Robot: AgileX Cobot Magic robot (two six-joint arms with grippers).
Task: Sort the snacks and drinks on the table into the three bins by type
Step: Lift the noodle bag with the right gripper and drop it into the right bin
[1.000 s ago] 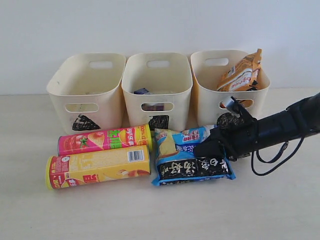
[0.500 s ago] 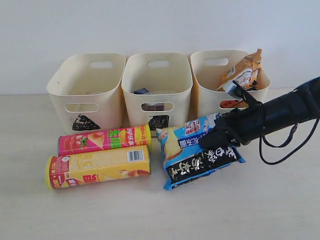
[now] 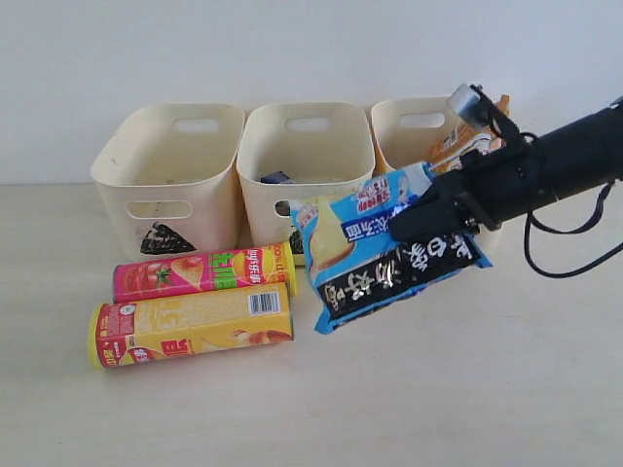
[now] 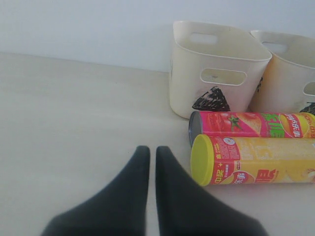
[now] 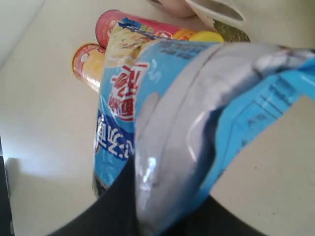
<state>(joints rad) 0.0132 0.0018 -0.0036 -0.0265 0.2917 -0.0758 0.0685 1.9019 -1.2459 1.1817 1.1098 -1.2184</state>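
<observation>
One table (image 3: 136, 418) carries it all, and a drop back onto it would be the mildest failure; three bins (image 3: 170, 185) stand in a row at its back. The right bin (image 3: 404, 131) already holds an orange packet (image 3: 445, 148), so it looks like the goal for this kind of snack; the middle bin (image 3: 307, 146) holds a dark carton (image 3: 277, 178), so letting go too early on that side would missort.

The blue packet (image 3: 375, 263) hangs in the air in front of the middle and right bins, clear of the table and tilted. The right fingers (image 3: 425, 216) are clamped tight on one upper edge of it, so most of the bag dangles off to one side. That, I judge, is the main risk: crinkly film pinched at an edge can slide out, or the bag can swing. Its low end may also catch the right bin's front rim and fold over outside instead of dropping in; the orange packet leaning there leaves less room too.

The pink canister (image 3: 204, 272) and yellow canister (image 3: 195, 324) lie side by side on the table, seemingly touching; a swinging corner could set them rolling. The left fingers (image 4: 143, 164) are pressed nearly together and empty, with bare table beneath and the yellow canister's lid near; they seem no hazard.
</observation>
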